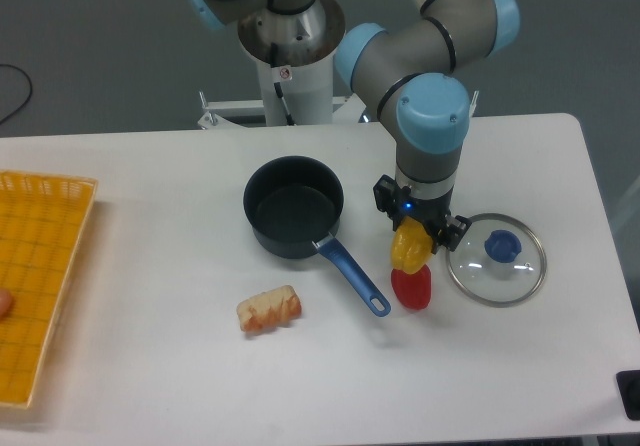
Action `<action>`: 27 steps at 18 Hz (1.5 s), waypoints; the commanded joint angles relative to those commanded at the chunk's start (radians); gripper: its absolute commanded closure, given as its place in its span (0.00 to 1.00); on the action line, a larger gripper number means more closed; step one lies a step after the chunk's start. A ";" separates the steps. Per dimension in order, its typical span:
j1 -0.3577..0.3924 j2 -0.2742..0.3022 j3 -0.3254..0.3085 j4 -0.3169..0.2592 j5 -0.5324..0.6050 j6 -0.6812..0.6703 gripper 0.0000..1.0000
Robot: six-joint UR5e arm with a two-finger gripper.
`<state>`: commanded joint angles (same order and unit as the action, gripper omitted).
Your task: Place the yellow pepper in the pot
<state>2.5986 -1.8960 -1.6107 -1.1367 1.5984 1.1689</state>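
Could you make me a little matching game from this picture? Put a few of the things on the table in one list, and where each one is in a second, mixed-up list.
Things:
1. yellow pepper
2. pot
3. lid
4. basket

Places:
A. at the table's left edge
B. flat on the table, right of the gripper
C. held in the gripper, just above the red pepper
D. mid-table, empty, its blue handle pointing toward the front right

Pairs: 1-C, 2-D, 3-B, 4-A
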 joint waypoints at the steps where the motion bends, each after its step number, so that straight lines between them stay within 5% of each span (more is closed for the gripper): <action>1: -0.002 0.000 -0.003 0.002 -0.002 0.000 0.42; 23: -0.047 0.020 -0.034 -0.012 -0.006 -0.011 0.42; 27: -0.095 0.034 -0.040 -0.080 0.003 -0.015 0.42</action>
<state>2.5035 -1.8623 -1.6506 -1.2162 1.6015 1.1536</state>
